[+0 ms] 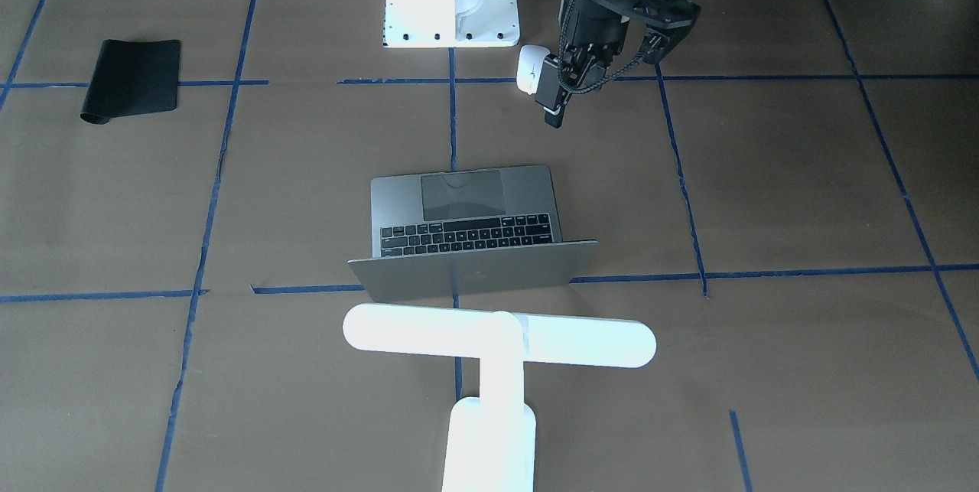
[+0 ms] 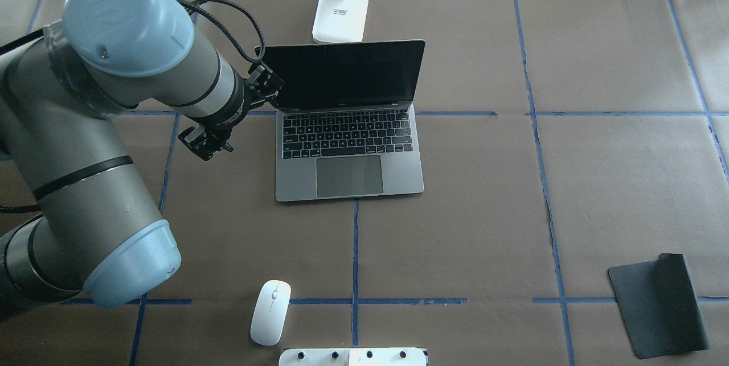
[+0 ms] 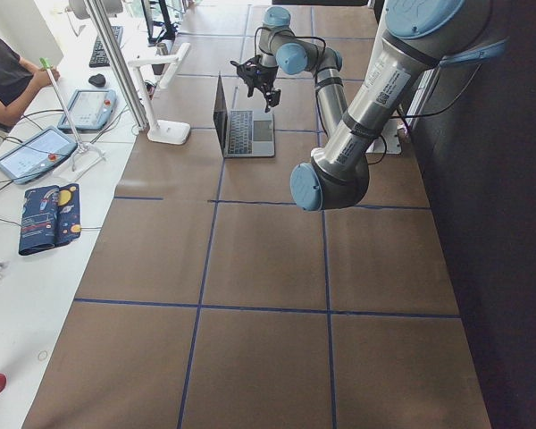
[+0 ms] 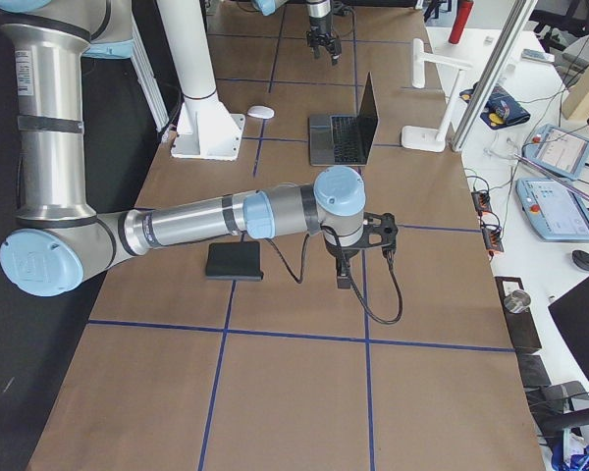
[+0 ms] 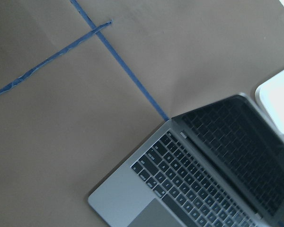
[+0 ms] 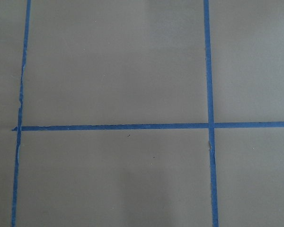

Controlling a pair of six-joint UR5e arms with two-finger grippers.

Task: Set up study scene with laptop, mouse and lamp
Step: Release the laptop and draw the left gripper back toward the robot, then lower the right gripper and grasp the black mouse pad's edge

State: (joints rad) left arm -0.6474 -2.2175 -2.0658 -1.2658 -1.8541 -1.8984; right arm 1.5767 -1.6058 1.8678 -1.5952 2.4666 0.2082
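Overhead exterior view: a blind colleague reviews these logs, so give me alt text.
An open grey laptop with a dark screen sits mid-table on a brown table gridded with blue tape, a white lamp standing just behind it. The robot's left arm hangs beside the laptop's left edge. A white mouse lies near the bottom edge and a black mat at lower right.

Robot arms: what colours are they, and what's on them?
The left arm and right arm are silver-grey tubes with light blue joint caps and black rings. Each ends in a black gripper: the left gripper carries a braided black cable, the right gripper a looping black one.
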